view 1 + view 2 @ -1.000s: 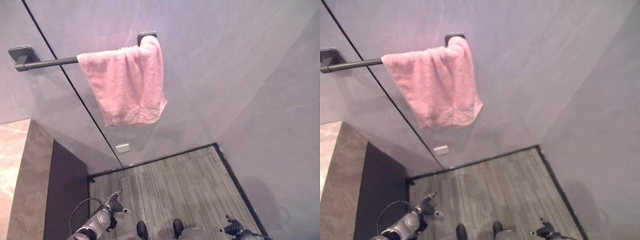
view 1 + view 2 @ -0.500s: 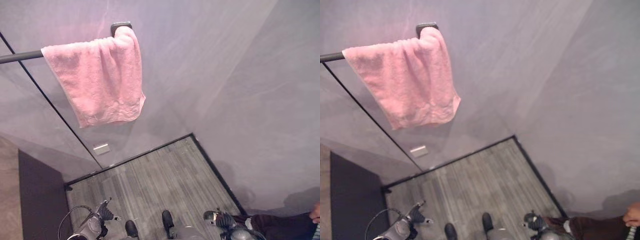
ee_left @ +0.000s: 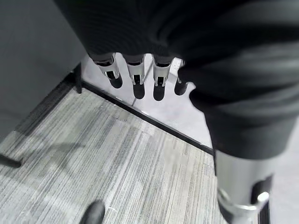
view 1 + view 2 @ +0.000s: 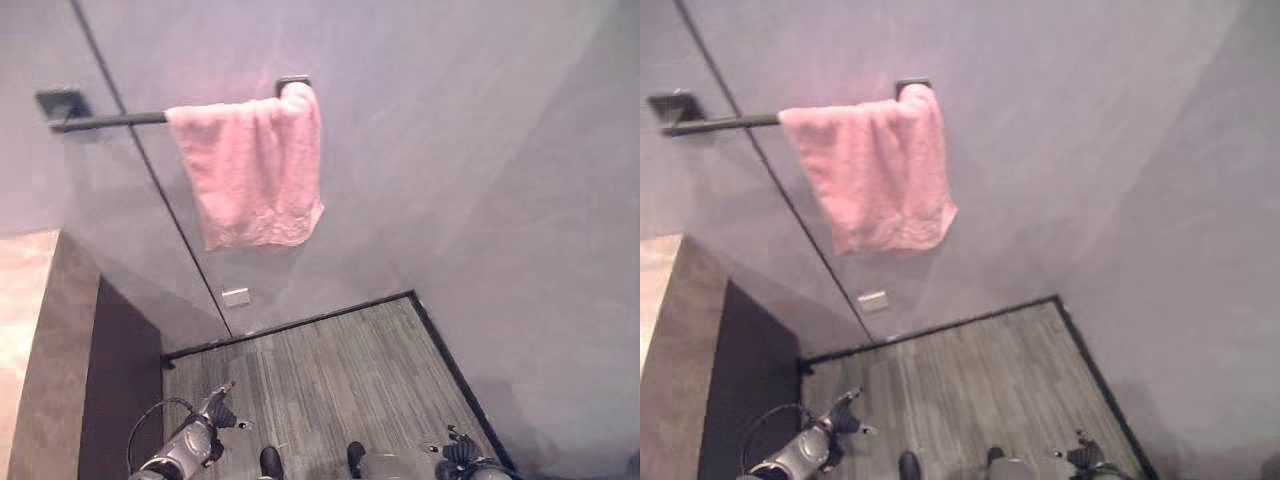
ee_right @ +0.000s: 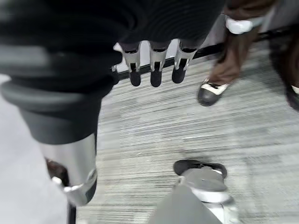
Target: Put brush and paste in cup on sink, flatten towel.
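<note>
While both hands hang low, pink terry towel [image 4: 255, 165] bunched at the right end of a dark wall rail [image 4: 105, 121], long axis hanging toward 6 o'clock, left hand [image 3: 135, 77] and right hand [image 5: 154, 65] relaxed, fingers straight, empty, right wrist view adds a person's shoe [image 5: 209, 92] on grey striped floor [image 4: 320, 370].

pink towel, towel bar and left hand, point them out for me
pink towel [image 4: 252, 170], left eye view, middle of the hanging cloth
towel bar [image 4: 115, 120], left eye view, bare rod
left hand [image 3: 135, 81], left wrist view, a finger
</note>
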Available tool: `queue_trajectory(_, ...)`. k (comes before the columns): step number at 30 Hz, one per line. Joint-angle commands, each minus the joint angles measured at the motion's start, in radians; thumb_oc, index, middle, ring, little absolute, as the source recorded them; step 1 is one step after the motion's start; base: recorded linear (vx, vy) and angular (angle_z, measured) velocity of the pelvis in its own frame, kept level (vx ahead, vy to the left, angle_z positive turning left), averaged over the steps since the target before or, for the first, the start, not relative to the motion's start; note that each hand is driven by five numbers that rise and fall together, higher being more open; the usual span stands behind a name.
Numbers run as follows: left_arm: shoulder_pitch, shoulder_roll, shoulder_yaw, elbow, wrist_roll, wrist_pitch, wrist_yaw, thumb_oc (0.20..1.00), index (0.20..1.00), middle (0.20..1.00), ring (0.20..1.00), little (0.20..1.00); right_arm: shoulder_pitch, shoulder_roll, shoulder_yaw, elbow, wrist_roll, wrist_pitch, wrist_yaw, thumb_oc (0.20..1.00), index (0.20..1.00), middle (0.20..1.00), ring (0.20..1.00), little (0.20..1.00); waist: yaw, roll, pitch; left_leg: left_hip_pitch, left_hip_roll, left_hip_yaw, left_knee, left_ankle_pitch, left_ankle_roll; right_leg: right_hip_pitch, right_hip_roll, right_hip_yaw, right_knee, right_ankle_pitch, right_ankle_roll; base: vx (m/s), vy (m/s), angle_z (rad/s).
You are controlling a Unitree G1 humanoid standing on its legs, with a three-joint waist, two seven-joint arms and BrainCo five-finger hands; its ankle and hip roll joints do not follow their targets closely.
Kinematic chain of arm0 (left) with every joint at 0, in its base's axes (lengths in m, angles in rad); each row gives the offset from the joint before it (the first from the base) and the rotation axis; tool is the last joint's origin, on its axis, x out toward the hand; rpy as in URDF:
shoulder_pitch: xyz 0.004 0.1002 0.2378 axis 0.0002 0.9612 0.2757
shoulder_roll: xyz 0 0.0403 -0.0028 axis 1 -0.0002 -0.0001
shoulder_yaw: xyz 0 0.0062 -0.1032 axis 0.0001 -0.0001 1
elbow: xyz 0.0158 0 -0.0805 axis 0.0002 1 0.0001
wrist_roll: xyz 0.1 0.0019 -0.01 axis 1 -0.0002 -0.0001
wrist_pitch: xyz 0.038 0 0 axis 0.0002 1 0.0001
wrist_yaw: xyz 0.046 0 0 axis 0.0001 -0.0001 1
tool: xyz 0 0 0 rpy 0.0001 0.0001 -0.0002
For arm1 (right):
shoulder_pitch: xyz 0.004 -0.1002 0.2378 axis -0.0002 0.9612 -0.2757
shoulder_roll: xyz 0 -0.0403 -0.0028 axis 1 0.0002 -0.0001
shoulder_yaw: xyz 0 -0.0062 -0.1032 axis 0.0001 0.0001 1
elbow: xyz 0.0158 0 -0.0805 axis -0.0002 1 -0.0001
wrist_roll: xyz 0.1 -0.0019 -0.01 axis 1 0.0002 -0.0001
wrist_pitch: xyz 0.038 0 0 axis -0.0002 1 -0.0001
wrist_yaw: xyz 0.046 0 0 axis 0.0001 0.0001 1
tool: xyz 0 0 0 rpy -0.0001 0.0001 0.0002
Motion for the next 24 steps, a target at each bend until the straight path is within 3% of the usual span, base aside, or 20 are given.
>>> queue_trajectory(1,-0.012,0.027,0.028,-0.044,0.006,-0.028,0.014,1.0,1.0,1.0,1.0,1.0,0.003,-0.007,-0.004,-0.036,0.03,-0.02,-0.013,1.0,1.0,1.0,1.0,1.0,-0.014,0.006,0.013,0.112,-0.071,-0.028,-0.05,-0.003,-0.038,0.041,-0.024,0.036,-0.05,0.171,0.012,0.07,0.082,0.24)
queue_trajectory(4,-0.009,0.022,0.03,-0.023,0.013,-0.028,0.014,1.0,1.0,1.0,1.0,1.0,-0.002,-0.001,0.001,-0.02,0.019,-0.017,-0.015,1.0,1.0,1.0,1.0,1.0,-0.006,0.002,0.002,0.112,-0.085,-0.021,-0.047,-0.009,-0.039,0.066,-0.036,0.036,-0.081,0.201,0.026,0.08,0.071,0.27)
queue_trajectory(10,0.01,0.023,0.044,0.017,0.011,-0.025,0.015,1.0,1.0,1.0,1.0,1.0,0.002,0.008,0.001,0.0,0.019,-0.014,-0.011,1.0,1.0,1.0,1.0,1.0,0.016,-0.019,-0.02,0.109,-0.069,-0.001,-0.083,0.009,-0.049,0.082,-0.034,0.045,-0.146,0.222,0.048,0.02,-0.01,-0.39)
queue_trajectory(24,0.016,0.012,0.052,0.036,0.002,-0.022,0.016,1.0,1.0,1.0,1.0,1.0,0.007,0.011,0.0,0.034,0.012,-0.01,-0.011,1.0,1.0,1.0,1.0,1.0,0.036,-0.027,-0.016,0.109,-0.053,0.026,-0.095,0.014,-0.057,0.087,-0.045,0.01,-0.2,0.191,0.053,0.0,-0.02,-0.06)
